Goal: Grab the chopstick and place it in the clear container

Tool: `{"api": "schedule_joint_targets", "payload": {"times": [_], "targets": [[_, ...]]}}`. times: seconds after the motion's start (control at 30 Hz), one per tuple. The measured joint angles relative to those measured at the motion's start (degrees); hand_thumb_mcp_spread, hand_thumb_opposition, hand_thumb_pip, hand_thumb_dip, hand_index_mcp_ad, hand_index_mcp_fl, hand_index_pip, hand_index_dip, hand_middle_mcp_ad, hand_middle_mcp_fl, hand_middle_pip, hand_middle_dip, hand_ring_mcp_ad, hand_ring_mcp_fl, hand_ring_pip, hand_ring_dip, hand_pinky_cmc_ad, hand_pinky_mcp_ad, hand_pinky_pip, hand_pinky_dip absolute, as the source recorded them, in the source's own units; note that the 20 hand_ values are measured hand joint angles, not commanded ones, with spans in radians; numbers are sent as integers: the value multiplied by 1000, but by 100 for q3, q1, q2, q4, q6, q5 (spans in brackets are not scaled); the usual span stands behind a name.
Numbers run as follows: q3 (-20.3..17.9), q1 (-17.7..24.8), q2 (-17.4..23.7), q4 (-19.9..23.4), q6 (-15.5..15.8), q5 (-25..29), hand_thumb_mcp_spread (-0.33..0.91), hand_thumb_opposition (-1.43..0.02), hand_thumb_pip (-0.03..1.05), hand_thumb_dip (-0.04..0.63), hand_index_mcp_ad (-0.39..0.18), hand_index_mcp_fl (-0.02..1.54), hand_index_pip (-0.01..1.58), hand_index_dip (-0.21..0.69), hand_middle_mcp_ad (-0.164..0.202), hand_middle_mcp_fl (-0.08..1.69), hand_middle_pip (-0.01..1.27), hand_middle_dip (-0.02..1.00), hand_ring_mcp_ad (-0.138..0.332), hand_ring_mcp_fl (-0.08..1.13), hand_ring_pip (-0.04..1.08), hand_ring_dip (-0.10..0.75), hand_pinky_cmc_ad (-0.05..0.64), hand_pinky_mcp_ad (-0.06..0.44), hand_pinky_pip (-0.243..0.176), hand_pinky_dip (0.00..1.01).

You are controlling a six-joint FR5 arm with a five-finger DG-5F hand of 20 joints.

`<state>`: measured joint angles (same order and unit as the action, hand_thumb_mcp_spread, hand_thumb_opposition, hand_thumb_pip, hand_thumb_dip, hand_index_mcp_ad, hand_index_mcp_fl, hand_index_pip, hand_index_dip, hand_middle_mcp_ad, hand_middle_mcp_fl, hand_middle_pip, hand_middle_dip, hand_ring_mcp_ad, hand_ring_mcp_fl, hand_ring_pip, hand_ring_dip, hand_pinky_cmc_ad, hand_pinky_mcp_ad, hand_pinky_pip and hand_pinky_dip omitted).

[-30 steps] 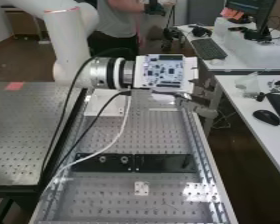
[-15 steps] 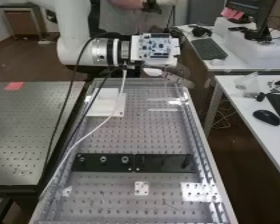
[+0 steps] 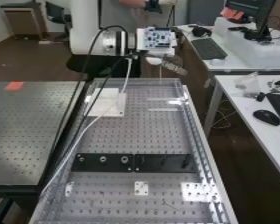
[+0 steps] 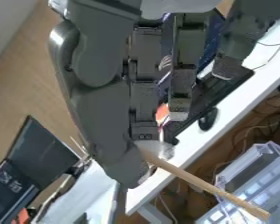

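While the dark grey hand [image 3: 173, 66] is curled closed, it pinches one end of the chopstick [image 4: 204, 185]. The chopstick is long, thin and made of light brown wood. In the high view, the hand is in the upper middle of the frame, and the chopstick hangs down from it like a thin line. In the wrist view, the free end slants across the clear container [image 4: 264, 155], which has see-through, straight sides. I cannot tell if they touch.

A flat white and blue circuit board [image 3: 157, 36] sits by the smooth white arm [image 3: 84, 30]. Below, the shiny metal surface [image 3: 157, 135] has rows of tiny round holes. Smooth black strips [image 3: 165, 162] lie across it, low in the frame. A flat white plate [image 3: 107, 100] is near its upper left part, and a bendy white cord [image 3: 127, 82] crosses over. At the right, a round black mouse [image 3: 266, 117] sits on a smooth white desk [image 3: 247, 107].
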<state>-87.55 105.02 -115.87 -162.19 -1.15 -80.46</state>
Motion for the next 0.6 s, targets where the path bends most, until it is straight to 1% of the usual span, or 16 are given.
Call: {"api": "schedule_joint_targets", "payload": {"times": [0.17,0.3,0.4,0.43,0.47,0.6], "targets": [[106,-21,-91,-209,-148,87,848,-1073,380,332,-113,1164,569,445,-117,1279,201,812,72,613,117,468,380,316,2,159],[179,-138,-119,-428,-89,117,848,-1075,379,332,-113,1164,569,445,-120,1283,201,812,72,609,117,464,380,316,2,159],[285,-276,-148,-765,-14,92,848,-1075,379,332,-113,1164,569,445,-117,1279,201,812,72,613,113,459,380,316,2,159],[299,-287,-153,-810,-14,86,848,-1073,380,332,-113,1164,569,445,-117,1279,201,812,72,613,117,471,380,316,0,159],[328,-308,-168,-898,-41,72,848,-1073,380,332,-113,1161,569,445,-117,1279,202,812,72,613,113,476,380,316,0,159],[453,-352,-247,-1278,-344,40,848,-1073,379,332,-113,1166,564,447,-120,1283,202,812,72,613,112,476,380,312,0,159]]}}
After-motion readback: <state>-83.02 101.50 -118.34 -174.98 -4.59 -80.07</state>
